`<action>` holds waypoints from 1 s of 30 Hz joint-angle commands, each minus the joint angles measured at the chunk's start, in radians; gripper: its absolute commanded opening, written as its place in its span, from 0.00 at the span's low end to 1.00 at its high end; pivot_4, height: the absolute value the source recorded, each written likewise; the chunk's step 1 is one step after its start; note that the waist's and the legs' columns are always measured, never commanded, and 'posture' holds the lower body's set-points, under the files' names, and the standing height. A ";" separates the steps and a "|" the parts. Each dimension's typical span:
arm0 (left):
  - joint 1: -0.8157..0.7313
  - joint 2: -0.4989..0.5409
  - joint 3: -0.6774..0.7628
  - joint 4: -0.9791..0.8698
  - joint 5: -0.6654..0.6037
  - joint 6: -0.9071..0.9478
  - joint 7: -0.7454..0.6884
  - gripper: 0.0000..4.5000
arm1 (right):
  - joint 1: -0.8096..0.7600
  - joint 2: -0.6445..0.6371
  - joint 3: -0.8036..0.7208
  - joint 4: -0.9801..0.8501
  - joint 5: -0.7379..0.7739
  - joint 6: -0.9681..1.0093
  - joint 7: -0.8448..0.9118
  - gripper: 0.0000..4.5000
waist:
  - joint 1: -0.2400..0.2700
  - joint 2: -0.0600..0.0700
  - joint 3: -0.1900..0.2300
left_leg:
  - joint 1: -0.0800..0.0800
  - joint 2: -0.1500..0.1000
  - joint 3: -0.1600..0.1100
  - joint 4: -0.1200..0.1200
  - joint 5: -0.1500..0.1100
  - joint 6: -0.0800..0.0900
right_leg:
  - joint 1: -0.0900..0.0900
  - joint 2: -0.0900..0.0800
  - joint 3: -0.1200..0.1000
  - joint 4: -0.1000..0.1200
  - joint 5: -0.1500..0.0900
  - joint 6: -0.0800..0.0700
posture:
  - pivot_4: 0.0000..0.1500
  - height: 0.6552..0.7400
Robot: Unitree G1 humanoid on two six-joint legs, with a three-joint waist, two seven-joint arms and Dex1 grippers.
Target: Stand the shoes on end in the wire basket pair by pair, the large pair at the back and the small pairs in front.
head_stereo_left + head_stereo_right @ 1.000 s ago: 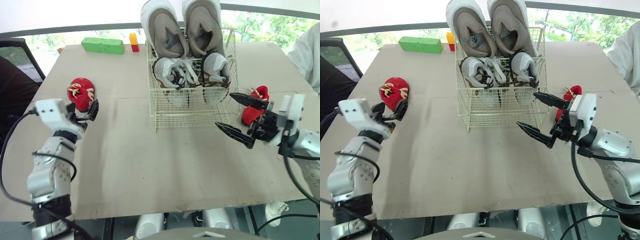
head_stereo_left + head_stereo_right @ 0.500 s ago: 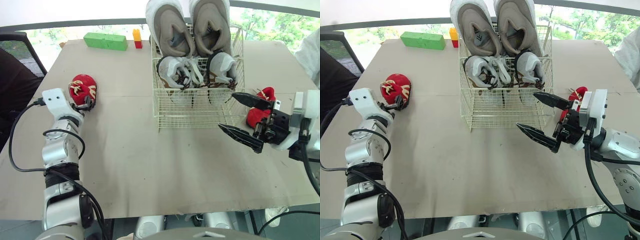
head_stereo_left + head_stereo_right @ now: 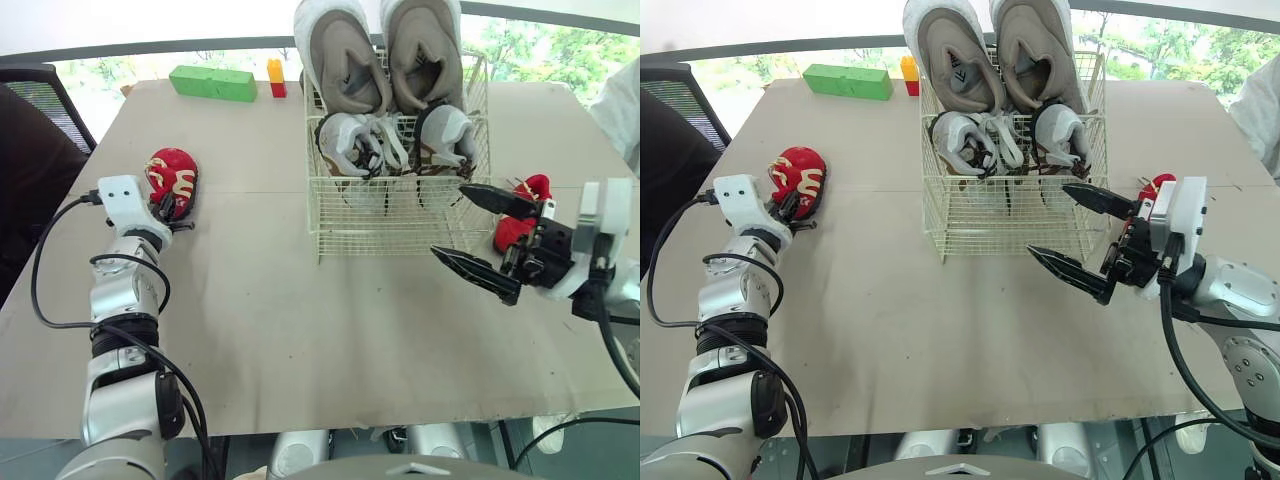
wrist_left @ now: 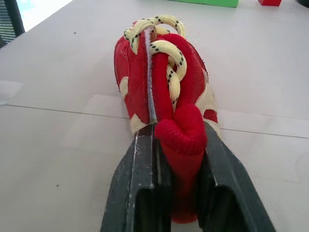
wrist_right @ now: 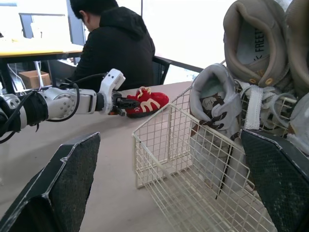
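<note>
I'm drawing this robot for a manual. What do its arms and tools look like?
The left arm and right arm are silver-grey rounded segments with black joints, and thin black cables loop alongside them. Each wrist carries a white boxy housing. The left tool and right tool each have two black fingers; the right tool's are long, tapering to points, with finely textured inner faces.

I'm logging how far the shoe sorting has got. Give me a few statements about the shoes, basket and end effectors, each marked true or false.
1. The left end effector clasps the heel of the left red shoe. True.
2. The right end effector is shut on the right red shoe. False: it is open and empty; that shoe lies on the table behind it.
3. The wire basket holds the large pair behind the small grey pair. True.
4. The green block lies in the basket. False: it lies on the table's far edge.
</note>
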State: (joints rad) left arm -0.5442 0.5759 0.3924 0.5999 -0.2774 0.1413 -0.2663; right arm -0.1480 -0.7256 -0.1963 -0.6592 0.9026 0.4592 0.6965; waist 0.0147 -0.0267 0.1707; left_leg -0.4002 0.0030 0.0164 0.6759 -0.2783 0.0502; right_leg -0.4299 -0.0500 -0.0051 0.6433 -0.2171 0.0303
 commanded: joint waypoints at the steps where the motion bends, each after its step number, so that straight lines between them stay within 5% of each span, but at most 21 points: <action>1: 0.035 -0.020 0.075 -0.184 -0.084 -0.097 -0.037 0.06 | -0.071 -0.002 0.030 -0.022 -0.030 0.034 -0.054 1.00 | -0.002 0.000 0.000 | 0.000 0.000 0.000 0.000 0.000 0.000 | 0.000 0.000 0.000 0.000 0.000 0.000 | 1.00 1.00; 6: 0.142 -0.008 0.125 -0.600 -0.368 -0.095 -0.347 0.06 | -0.217 -0.040 0.067 0.009 -0.062 0.089 -0.064 1.00 | -0.003 -0.002 0.001 | -0.003 0.000 0.000 0.000 0.003 -0.005 | -0.003 -0.003 -0.004 0.000 0.000 -0.001 | 1.00 1.00; 10: 0.360 0.168 0.109 -0.771 -0.417 -0.190 -0.829 0.06 | -0.421 -0.144 0.085 0.083 -0.029 0.180 0.035 1.00 | -0.020 0.005 -0.001 | -0.001 0.000 0.004 -0.003 0.003 -0.005 | -0.004 -0.004 -0.004 -0.002 0.000 -0.002 | 1.00 1.00; 17: 0.281 0.259 0.014 -0.727 -0.349 -0.412 -1.144 0.06 | -0.743 -0.168 0.265 0.211 -0.107 0.322 0.126 1.00 | -0.022 0.010 -0.001 | 0.001 0.002 0.005 -0.004 0.002 -0.002 | -0.002 -0.002 -0.008 0.000 -0.001 -0.009 | 1.00 1.00; 25: -0.035 0.151 -0.226 -0.491 -0.163 -0.782 -1.260 0.06 | -1.018 -0.060 0.537 0.388 -0.200 0.562 0.260 1.00 | -0.023 0.010 -0.001 | -0.002 0.002 0.007 0.003 0.001 0.001 | -0.003 0.001 -0.009 0.000 0.002 -0.003 | 1.00 1.00; 28: -0.103 0.116 -0.263 -0.443 -0.163 -0.875 -1.268 0.06 | -1.046 -0.046 0.610 0.448 -0.269 0.582 0.296 0.81 | -0.025 0.010 -0.001 | -0.016 0.003 0.006 0.011 0.001 0.001 | -0.013 0.004 -0.012 0.003 0.003 -0.001 | 1.00 1.00; 30: -0.118 0.111 -0.278 -0.433 -0.177 -0.898 -1.272 0.06 | -1.045 -0.051 0.630 0.465 -0.302 0.576 0.321 0.60 | -0.027 0.010 -0.001 | -0.019 0.002 0.008 0.011 0.002 -0.001 | -0.016 0.005 -0.011 0.003 0.004 0.000 | 1.00 1.00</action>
State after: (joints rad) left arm -0.6350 0.6899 0.1066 0.1801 -0.4138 -0.7108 -1.5449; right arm -1.1772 -0.7666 0.4268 -0.2047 0.6469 1.0352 0.9979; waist -0.0119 -0.0164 0.1698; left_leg -0.4188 0.0054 0.0255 0.6865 -0.2768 0.0497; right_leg -0.4461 -0.0453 -0.0162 0.6457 -0.2131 0.0309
